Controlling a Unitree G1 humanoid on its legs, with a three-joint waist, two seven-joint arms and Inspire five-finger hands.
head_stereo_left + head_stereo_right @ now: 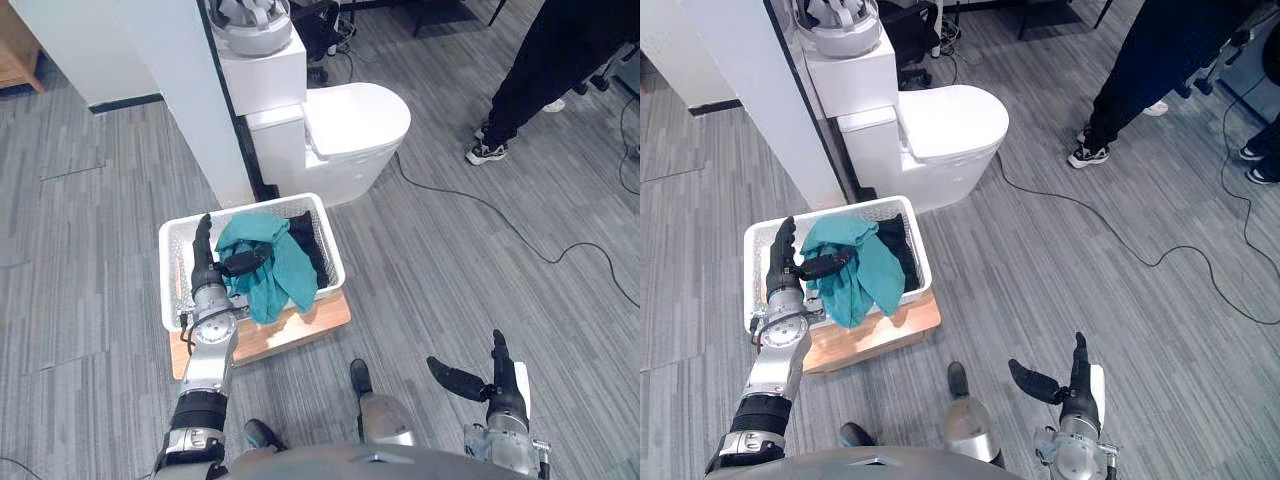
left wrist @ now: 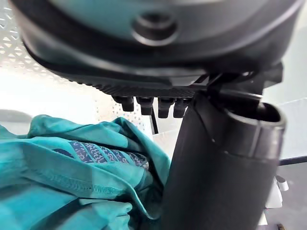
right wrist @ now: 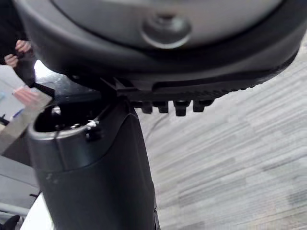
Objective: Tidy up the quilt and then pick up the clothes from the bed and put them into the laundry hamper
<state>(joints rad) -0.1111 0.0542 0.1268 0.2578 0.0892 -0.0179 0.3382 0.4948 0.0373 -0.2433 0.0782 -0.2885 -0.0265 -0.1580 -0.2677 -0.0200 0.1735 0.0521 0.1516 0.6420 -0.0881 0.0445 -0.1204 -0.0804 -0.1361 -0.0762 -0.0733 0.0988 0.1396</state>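
A white mesh laundry hamper (image 1: 176, 250) stands on a wooden board (image 1: 305, 325) on the grey floor. A teal garment (image 1: 278, 268) lies heaped in it and droops over its front rim, with a black garment (image 1: 308, 238) to the right of it. My left hand (image 1: 206, 268) is over the hamper's left half, open, fingers straight. Its thumb (image 2: 211, 167) rests against the teal garment (image 2: 72, 167). My right hand (image 1: 497, 388) hangs open above the bare floor at the lower right, holding nothing; its thumb (image 3: 96, 167) stands out straight.
A white toilet (image 1: 350, 125) stands just behind the hamper, beside a white pillar (image 1: 170, 90). A person in dark trousers (image 1: 540, 70) stands at the far right. Grey floor stretches between the hamper and my right hand.
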